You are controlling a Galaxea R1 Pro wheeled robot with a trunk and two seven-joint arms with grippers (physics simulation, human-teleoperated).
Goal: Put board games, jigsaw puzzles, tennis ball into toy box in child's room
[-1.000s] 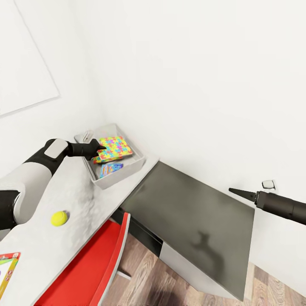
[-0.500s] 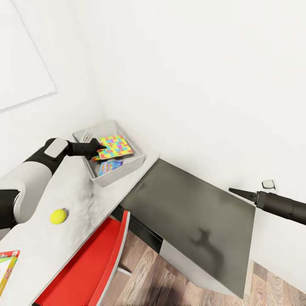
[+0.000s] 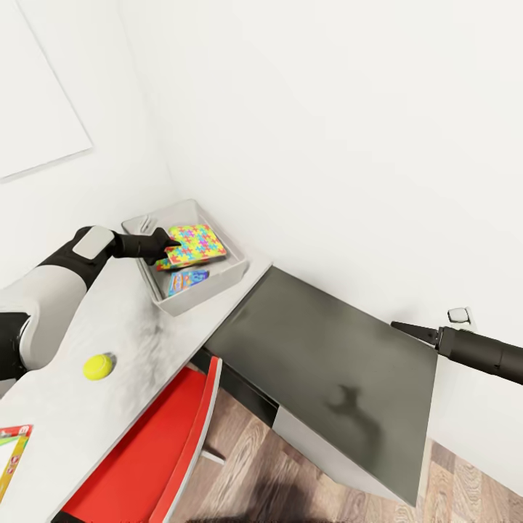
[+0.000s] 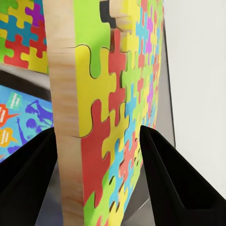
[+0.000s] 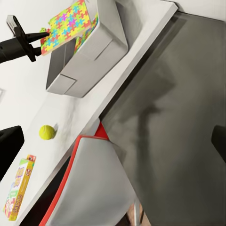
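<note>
The left gripper [image 3: 168, 247] is clamped on a puzzle [image 3: 195, 244] held over the toy box [image 3: 211, 288], the ball [image 3: 97, 366] lies on the table [image 3: 109, 319] well short of the box, and the right gripper [image 3: 407, 328] hangs over the table's dark wing, its opening unclear.

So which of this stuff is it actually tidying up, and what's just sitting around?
Part of the job:
jigsaw puzzle, held by the left gripper over the toy box
blue board game in the box
tennis ball
SKIP-BO game
table

Just there:
red chair
right gripper, idle
</note>
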